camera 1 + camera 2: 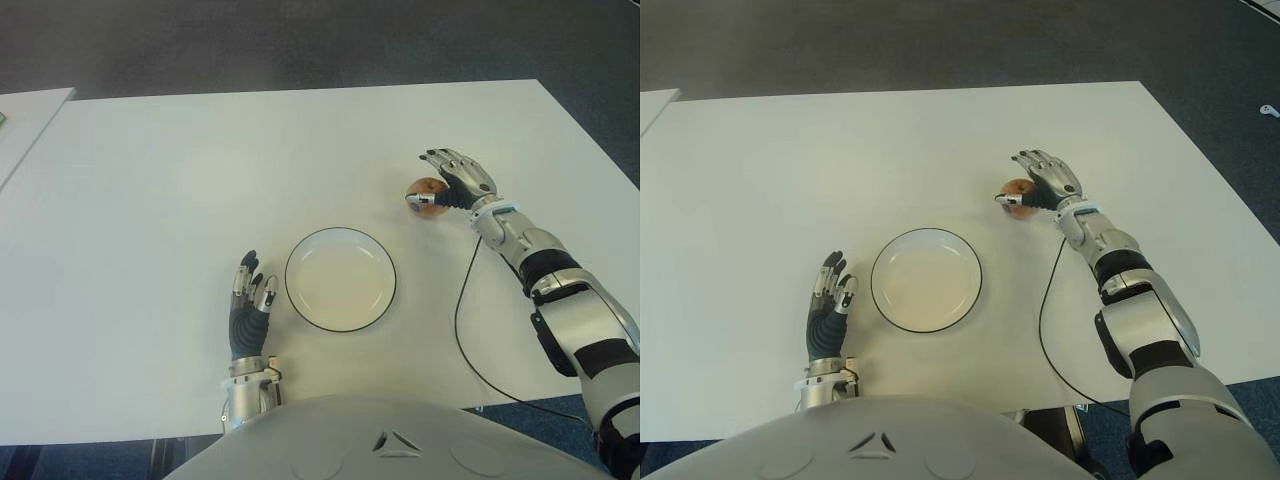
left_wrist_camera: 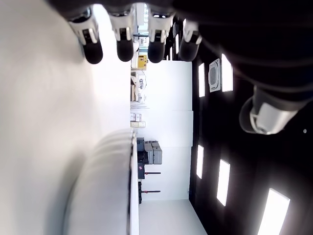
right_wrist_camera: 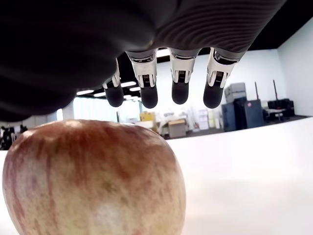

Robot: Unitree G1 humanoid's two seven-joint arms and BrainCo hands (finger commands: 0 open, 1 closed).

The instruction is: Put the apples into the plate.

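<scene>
One red-yellow apple (image 1: 426, 197) sits on the white table (image 1: 200, 170), to the right of and slightly beyond an empty white plate with a dark rim (image 1: 340, 278). My right hand (image 1: 452, 176) hovers over the apple from the right. In the right wrist view its fingers (image 3: 178, 93) stretch straight out above the apple (image 3: 93, 176) with a gap between them, so the hand is open. My left hand (image 1: 248, 300) shows just left of the plate near the table's front edge, fingers extended and holding nothing.
A thin black cable (image 1: 462, 320) runs from the right wrist across the table toward the front edge. The corner of a second white table (image 1: 25, 115) shows at the far left. Dark floor lies beyond the table.
</scene>
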